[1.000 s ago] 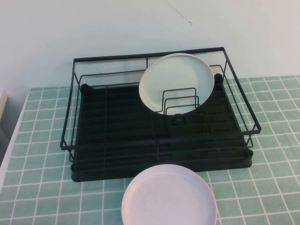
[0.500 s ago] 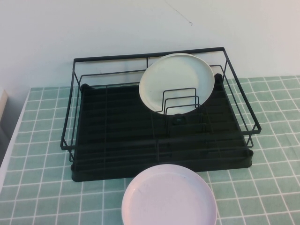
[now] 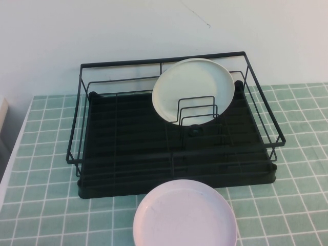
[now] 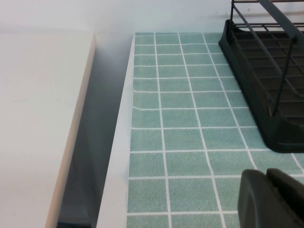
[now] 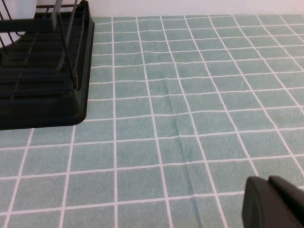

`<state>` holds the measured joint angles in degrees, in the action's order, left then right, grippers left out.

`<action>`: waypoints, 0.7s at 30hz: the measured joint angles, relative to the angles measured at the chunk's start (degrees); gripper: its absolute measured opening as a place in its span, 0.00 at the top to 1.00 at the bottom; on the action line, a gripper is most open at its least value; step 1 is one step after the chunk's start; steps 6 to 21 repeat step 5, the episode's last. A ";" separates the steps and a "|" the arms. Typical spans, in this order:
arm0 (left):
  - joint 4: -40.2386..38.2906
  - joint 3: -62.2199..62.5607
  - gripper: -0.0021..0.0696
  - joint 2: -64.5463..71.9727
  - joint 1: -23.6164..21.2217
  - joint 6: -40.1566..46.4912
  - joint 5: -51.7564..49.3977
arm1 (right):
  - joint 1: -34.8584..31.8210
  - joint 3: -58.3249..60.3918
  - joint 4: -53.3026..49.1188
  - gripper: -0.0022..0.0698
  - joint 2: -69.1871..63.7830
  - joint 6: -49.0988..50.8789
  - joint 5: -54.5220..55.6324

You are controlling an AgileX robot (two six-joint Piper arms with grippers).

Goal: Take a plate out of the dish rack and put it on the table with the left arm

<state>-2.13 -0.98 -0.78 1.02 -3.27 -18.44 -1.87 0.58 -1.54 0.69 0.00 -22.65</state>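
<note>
The plate [image 3: 185, 214] is laid flat on the table [image 3: 46, 205] near the dish rack [image 3: 128, 154]. The left gripper [image 4: 273, 197] is clenched, empty, above the tiles. The right gripper [image 5: 273, 202] is seen above the tiles too; it is clenched and empty.

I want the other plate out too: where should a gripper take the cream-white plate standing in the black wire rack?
Grip the cream-white plate by its bare top rim, coming from above: it stands on edge, wire dividers cover its lower half.

Matte black gripper [image 4: 271, 199] fingers, rounded edges.
</note>
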 joint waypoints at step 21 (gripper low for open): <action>-0.67 0.00 0.98 0.00 0.00 0.00 0.00 | 0.00 0.00 0.00 0.97 0.00 0.00 0.00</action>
